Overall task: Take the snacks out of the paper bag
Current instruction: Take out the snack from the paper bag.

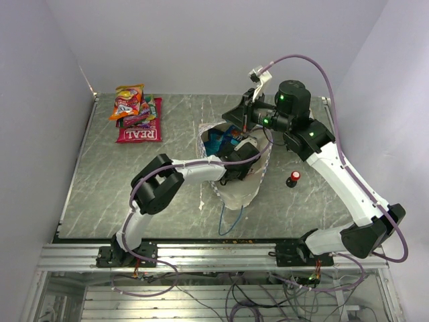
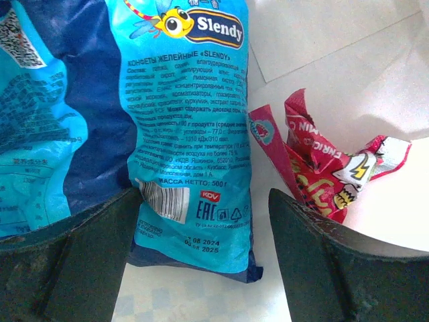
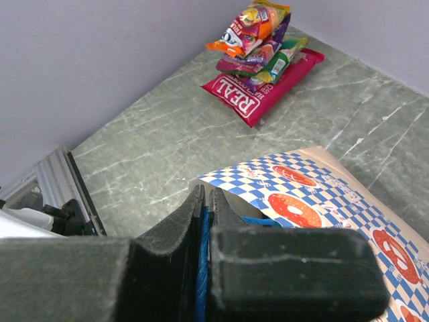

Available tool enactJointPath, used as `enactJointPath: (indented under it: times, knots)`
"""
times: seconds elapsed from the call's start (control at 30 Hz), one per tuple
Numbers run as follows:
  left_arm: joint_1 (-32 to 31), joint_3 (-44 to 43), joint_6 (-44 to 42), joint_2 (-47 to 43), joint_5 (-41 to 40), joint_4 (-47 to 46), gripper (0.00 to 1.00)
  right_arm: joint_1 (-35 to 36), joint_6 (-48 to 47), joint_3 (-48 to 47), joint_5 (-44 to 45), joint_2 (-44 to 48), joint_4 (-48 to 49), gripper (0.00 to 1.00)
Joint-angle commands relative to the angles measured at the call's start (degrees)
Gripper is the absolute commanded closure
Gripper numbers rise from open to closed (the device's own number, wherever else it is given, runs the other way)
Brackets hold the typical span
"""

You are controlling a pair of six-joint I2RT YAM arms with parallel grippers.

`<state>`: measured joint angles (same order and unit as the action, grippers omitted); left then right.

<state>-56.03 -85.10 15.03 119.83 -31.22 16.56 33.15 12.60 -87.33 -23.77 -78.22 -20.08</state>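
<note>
A blue candy bag (image 2: 181, 134) lies inside the paper bag (image 1: 241, 194), mid-table. The left gripper (image 2: 201, 201) gapes wide over it; the right gripper (image 3: 204, 201) pinches the bag's blue cord (image 3: 202, 268). Other snacks (image 1: 137, 114) sit piled far left.

- The blue candy bag (image 2: 188, 134) carries the brand "Slendy" in white letters.
- Below that stands "КОНФЕТЫ ЖЕЛЕЙНЫЕ «SLENDY»".
- Lower down it reads "МАССА НЕТТО: 500 г", with a red "KDV" logo, the "EAC" mark, and dates ending "08 2024" and "2025".
- The red packet (image 1: 139, 133) says "REAL" in white.
- The crumpled red wrapper (image 2: 322, 181) has lettering too folded to read.
</note>
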Motion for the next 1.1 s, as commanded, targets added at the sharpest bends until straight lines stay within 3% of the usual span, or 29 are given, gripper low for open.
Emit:
enactJointPath:
  times: [0.0,0.1,0.23,0.43,0.57,0.7,1.07]
  knots:
    - [0.9,-1.6,0.3,3.7,1.7,3.0,0.12,0.8,-0.4,0.3,-1.0,1.8,1.2,1.0]
    - [1.2,-1.8,-1.1,4.5,2.9,2.9,0.14,0.8,-0.2,0.3,-0.8,1.8,1.0,1.0]
    - [1.1,-3.6,-2.6,5.6,4.2,4.4,0.29,0.8,-0.4,0.6,-1.1,1.8,1.4,1.0]
    - [1.4,-1.8,-2.5,2.5,9.1,3.8,0.71,0.8,-3.7,-3.4,1.2,0.3,0.1,1.0]
    - [1.4,-1.6,-2.6,0.5,8.4,5.2,0.86,0.8,-3.6,-3.2,1.0,0.2,0.3,1.0]
    - [1.4,-2.1,-2.3,-2.9,9.7,7.7,0.93,0.9,-3.8,-2.6,1.2,0.5,0.0,1.0]
    - [1.3,4.6,-1.4,-18.2,17.2,8.9,0.93,0.9,-4.0,-4.0,3.5,-0.7,-0.7,1.0]
